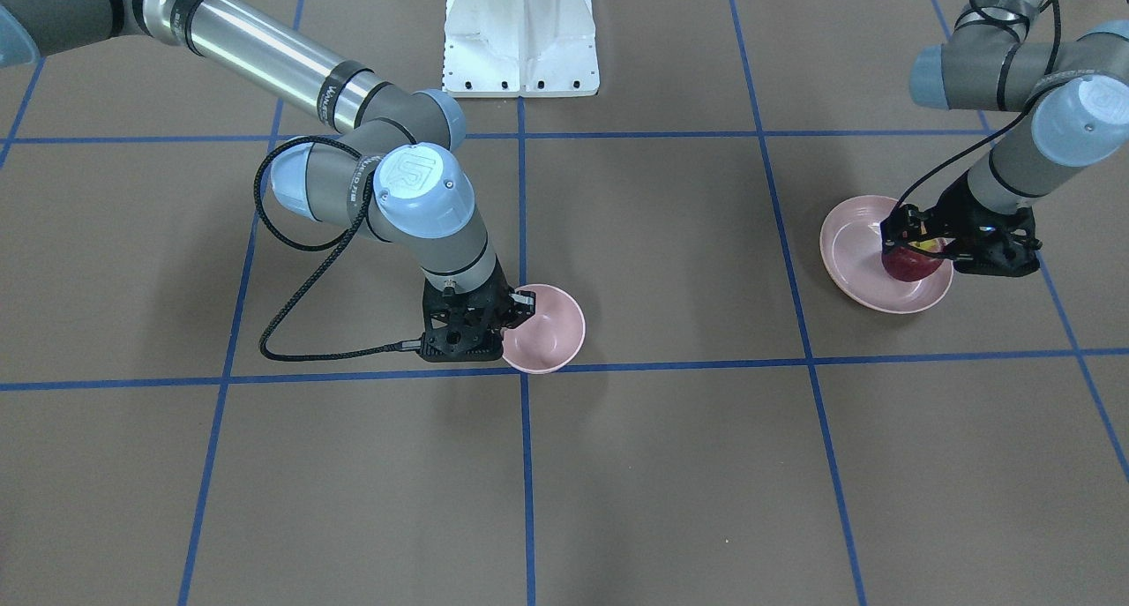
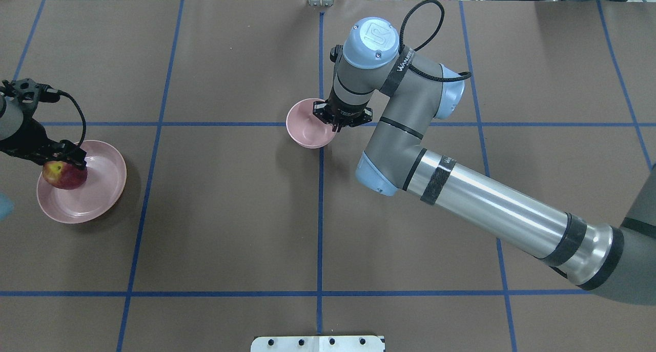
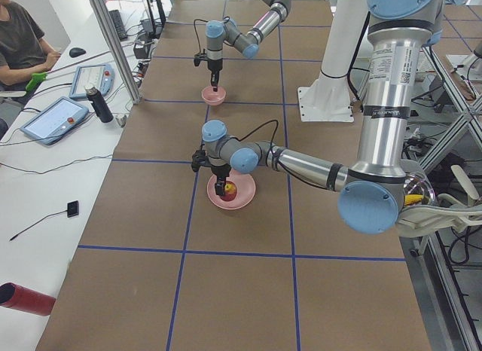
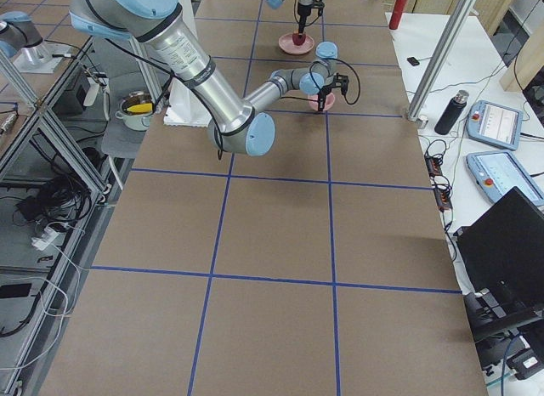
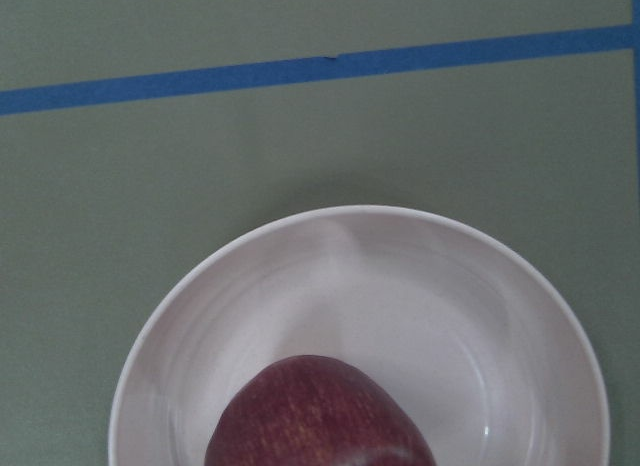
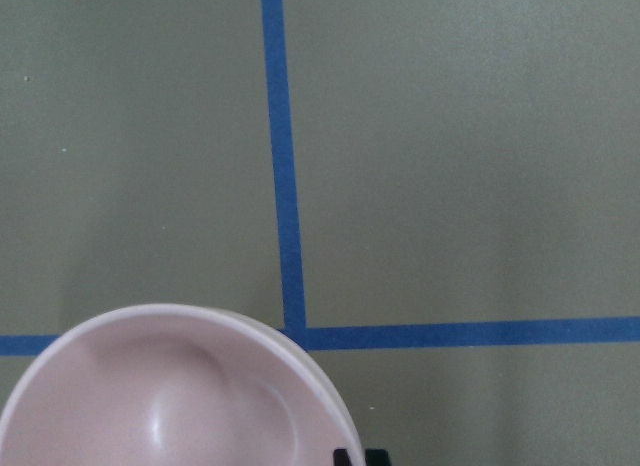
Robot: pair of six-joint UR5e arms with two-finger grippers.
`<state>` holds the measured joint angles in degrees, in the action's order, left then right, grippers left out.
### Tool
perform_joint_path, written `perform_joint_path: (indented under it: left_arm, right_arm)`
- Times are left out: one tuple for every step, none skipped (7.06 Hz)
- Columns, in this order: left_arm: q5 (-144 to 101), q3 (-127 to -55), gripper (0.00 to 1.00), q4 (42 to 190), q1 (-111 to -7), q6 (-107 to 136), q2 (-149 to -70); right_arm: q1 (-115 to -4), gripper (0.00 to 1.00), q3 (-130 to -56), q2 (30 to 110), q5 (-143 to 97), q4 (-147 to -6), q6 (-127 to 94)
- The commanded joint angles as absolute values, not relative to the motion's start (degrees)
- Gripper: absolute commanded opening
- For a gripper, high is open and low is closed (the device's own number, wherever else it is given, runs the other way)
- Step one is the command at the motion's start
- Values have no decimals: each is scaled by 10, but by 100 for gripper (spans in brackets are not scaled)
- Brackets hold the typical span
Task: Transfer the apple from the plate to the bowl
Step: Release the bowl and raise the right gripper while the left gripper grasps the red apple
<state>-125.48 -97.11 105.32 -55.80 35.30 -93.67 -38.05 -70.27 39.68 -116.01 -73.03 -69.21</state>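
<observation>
The dark red apple lies in the wide pink plate at the table's left end. My left gripper is down over the apple and open, with fingers on either side. In the left wrist view the apple fills the bottom centre over the plate. The small deep pink bowl stands empty at the table's middle. My right gripper is shut on the bowl's rim. Overhead, the apple sits in the plate's left half.
The white robot base mount stands behind the bowl. Blue tape lines cross the brown table. A side bench with tablets and a seated operator runs along the far edge.
</observation>
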Motion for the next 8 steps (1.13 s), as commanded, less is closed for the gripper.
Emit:
perform_joint_path:
  left_arm:
    - [-1243,-965,98,1054,-557,352,-934]
    - [-1243,-965,98,1053,-556,356,-935]
    - [-1246,-965,98,1053,-556,359,-936]
    - [-1248,-967,98,1053,-555,359,-935]
    - [-1248,-966,98,1053,-553,359,-933]
    - [-1250,-962,98,1053,-551,359,-933]
    - [-1251,-962,98,1053,-549,359,-933]
    - [-1250,-962,74,1052,-546,359,-933]
  right_arm:
    - [-381,100,-703,399,-1160,-730,-696]
    - [-383,100,-707,399,-1160,-730,-707]
    - [-395,100,-722,403,-1169,-732,-709]
    - [-411,100,-760,431,-1186,-732,-708]
    - [-444,100,-803,468,-1226,-736,-701]
    - [-486,100,-841,515,-1286,-734,-692]
    - [-503,100,-865,549,-1300,-734,-658]
    - [-508,100,-867,562,-1300,-734,-636]
